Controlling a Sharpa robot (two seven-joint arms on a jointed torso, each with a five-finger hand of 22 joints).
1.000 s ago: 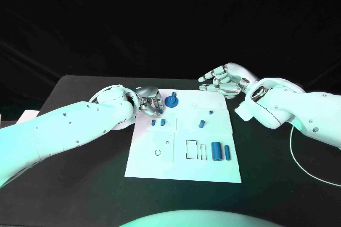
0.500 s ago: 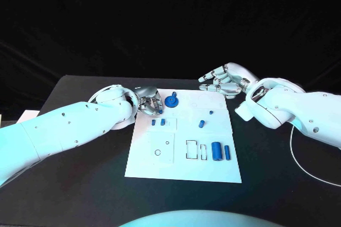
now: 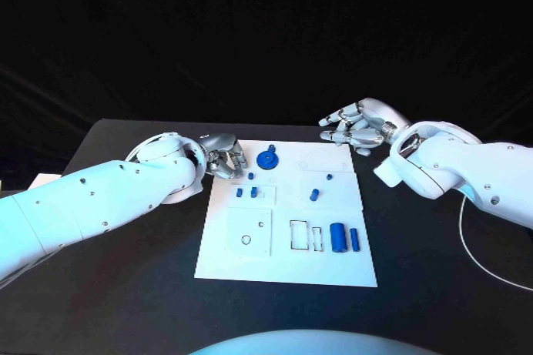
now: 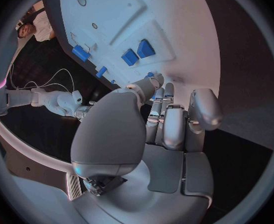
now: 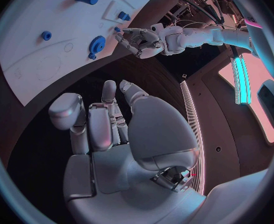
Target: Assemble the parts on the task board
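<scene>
white task board [image 3: 286,239], blue parts [image 3: 337,238], black table [image 3: 122,293]

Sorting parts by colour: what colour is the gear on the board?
Blue; the gear shows best in the head view.

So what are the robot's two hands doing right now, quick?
Left hand: closed, holding nothing.
Right hand: open, holding nothing.

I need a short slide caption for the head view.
Both hands, left and right, empty beside the far end of the task board, blue parts unassembled.
</scene>
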